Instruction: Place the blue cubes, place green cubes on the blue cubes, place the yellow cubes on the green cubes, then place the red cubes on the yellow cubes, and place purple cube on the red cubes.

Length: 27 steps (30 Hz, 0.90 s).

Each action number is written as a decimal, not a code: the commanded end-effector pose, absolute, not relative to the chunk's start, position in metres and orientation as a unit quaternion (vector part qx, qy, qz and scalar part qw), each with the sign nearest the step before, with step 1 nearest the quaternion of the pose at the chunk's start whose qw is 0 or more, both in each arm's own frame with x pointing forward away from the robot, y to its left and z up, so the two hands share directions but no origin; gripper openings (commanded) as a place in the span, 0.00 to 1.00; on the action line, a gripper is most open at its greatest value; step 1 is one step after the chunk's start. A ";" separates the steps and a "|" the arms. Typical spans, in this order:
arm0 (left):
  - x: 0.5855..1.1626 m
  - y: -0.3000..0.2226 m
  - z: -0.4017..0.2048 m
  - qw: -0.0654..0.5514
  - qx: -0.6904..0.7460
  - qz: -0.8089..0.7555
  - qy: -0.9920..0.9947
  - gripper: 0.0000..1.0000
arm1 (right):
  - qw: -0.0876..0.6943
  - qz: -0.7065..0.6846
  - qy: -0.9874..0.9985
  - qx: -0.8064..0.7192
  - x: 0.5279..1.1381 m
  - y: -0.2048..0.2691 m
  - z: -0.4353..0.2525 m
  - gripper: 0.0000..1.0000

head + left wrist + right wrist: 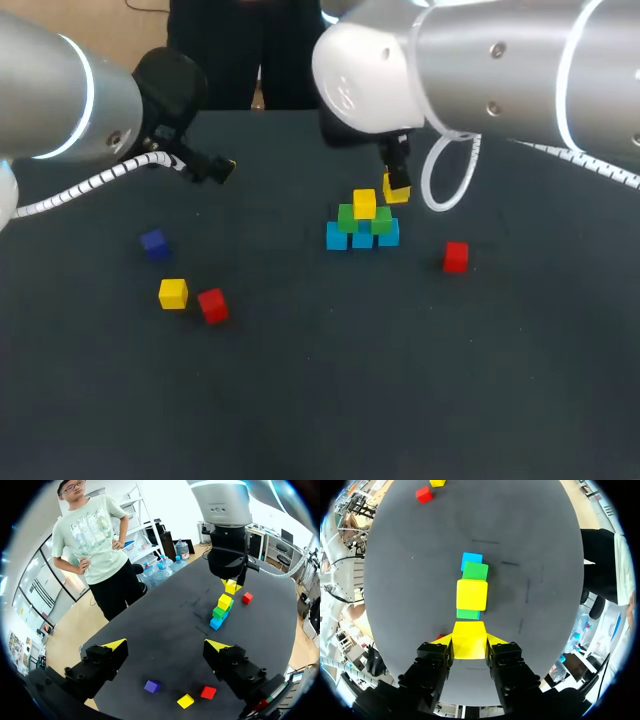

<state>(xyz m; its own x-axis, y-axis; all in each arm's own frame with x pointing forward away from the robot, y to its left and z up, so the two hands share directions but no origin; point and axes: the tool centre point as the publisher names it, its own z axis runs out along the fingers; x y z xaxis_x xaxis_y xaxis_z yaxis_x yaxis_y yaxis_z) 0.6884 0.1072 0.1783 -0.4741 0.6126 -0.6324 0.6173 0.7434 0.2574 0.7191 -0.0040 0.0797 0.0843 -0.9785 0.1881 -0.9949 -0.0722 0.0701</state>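
Pincer at right [469,641] pinches a yellow cube [396,189] by the stack [362,226]; left pincer [166,645] spread.

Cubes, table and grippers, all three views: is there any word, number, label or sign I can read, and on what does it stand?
None to quote.
The stack, the loose cubes and the yellow cube in the right gripper all show plain coloured faces.
The table carries only faint scuff lines, no print.
The left gripper shows no legible marking.
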 end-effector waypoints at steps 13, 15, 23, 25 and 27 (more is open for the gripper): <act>0.688 0.108 0.178 0.367 0.359 -0.004 0.858 1.00 | 0.087 0.038 -0.670 0.736 0.714 -0.001 0.073 0.00; 0.688 0.108 0.178 0.367 0.359 -0.004 0.858 1.00 | 0.087 0.037 -0.670 0.736 0.714 0.000 0.072 0.00; 0.688 0.108 0.178 0.367 0.359 -0.004 0.858 1.00 | 0.088 0.031 -0.669 0.737 0.713 0.002 0.069 0.00; 0.688 0.108 0.178 0.367 0.359 -0.004 0.858 1.00 | 0.087 0.030 -0.669 0.738 0.713 0.003 0.068 0.00; 0.688 0.108 0.178 0.367 0.359 -0.004 0.858 1.00 | 0.088 0.030 -0.668 0.738 0.713 0.003 0.067 0.00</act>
